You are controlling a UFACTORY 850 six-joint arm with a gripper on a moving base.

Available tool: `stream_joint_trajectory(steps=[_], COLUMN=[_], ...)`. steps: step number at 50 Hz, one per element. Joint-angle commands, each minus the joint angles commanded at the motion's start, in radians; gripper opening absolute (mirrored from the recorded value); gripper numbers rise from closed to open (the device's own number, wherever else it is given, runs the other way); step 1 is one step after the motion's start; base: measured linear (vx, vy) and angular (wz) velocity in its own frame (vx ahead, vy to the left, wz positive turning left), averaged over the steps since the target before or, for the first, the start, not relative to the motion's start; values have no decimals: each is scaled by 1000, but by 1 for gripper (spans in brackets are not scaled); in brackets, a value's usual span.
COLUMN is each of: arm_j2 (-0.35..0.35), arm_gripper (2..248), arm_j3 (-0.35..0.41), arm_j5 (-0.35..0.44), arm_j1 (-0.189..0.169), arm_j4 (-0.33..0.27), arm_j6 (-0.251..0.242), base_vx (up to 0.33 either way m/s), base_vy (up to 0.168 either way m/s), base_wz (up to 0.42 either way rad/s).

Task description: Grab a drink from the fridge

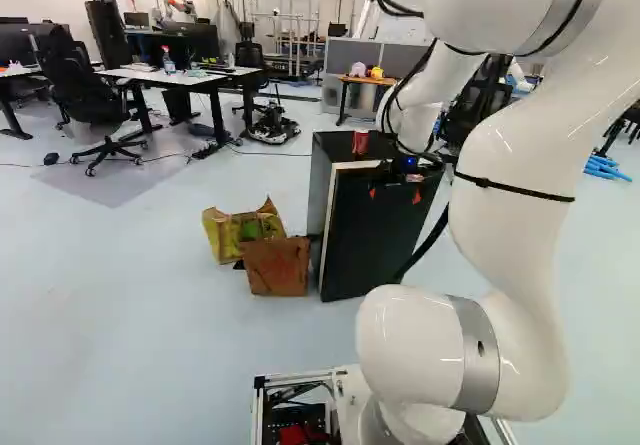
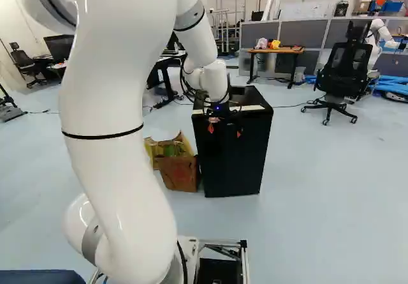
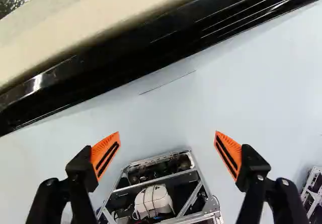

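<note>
The black fridge (image 1: 372, 250) stands ahead of the base, its door apparently closed. My gripper (image 1: 394, 195) is at the upper front of the fridge in the left base view, and likewise my gripper (image 2: 225, 131) shows against the fridge (image 2: 233, 166) in the right base view. Seen from the wrist, the gripper (image 3: 167, 151) is open with nothing between its orange pads; the fridge's black top front edge (image 3: 126, 58) runs slantwise ahead of the fingertips. A red can (image 1: 360, 142) rests on the fridge top. Whatever the fridge holds is hidden.
An open cardboard box (image 1: 277, 267) and a yellow-green bag or box (image 1: 232, 233) stand beside the fridge. Farther off are desks (image 1: 185, 77), a small wooden table (image 2: 276, 50) and an office chair (image 2: 344, 67). Another robot (image 2: 381, 35) stands at the back.
</note>
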Motion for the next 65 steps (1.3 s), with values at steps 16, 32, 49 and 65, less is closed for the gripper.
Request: stream_joint_trajectory(steps=[16, 32, 49, 65], arm_j2=[69, 144, 228, 276], arm_gripper=[247, 247, 247, 247], arm_j3=[87, 174, 267, 317], arm_j5=[117, 280, 459, 628], arm_j1=[18, 42, 68, 100], arm_j4=[0, 0, 0, 0], arm_j6=[0, 0, 0, 0], base_vx=[0, 0, 0, 0], base_vy=[0, 0, 0, 0], base_wz=[0, 0, 0, 0])
